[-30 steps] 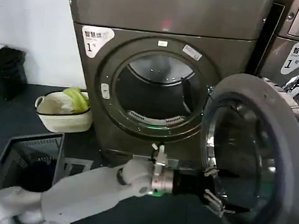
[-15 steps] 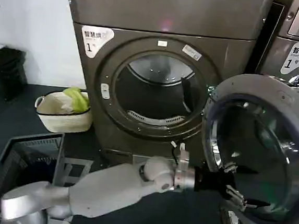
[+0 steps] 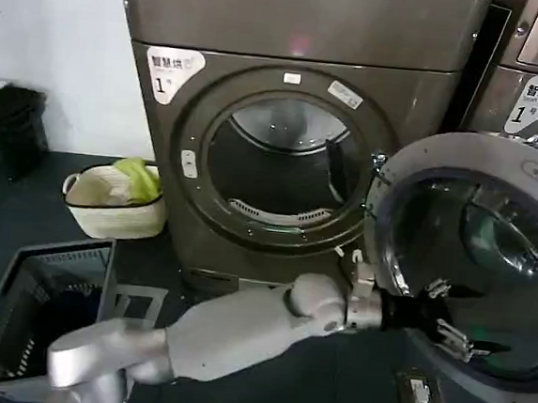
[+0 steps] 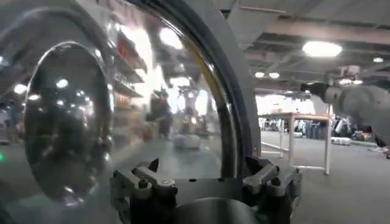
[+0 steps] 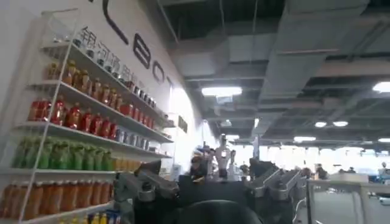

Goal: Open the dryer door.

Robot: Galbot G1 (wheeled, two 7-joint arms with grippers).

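Note:
The bronze-grey dryer [image 3: 302, 35] with the "1" sticker stands in the middle, its round port [image 3: 280, 179] uncovered. The dryer door [image 3: 414, 162] hangs swung out to the right, grey inner rim and dark glass facing me. My left arm reaches across low in front of the machine. My left gripper [image 3: 449, 319] is open against the lower inner side of the door. In the left wrist view the left gripper [image 4: 207, 178] has the door's chrome ring [image 4: 228, 103] and glass right before its spread fingers. My right gripper [image 5: 207, 181] is open and holds nothing.
A white basket [image 3: 112, 214] with green cloth sits left of the dryer. A dark bin [image 3: 38, 309] stands at the lower left. A second machine [image 3: 533, 93] is at the right edge, behind the door. A small device with a cable [image 3: 417, 392] lies below the door.
The door has swung farther open to the right. My left arm has stretched out rightward with it, the gripper staying on the door's inner side.

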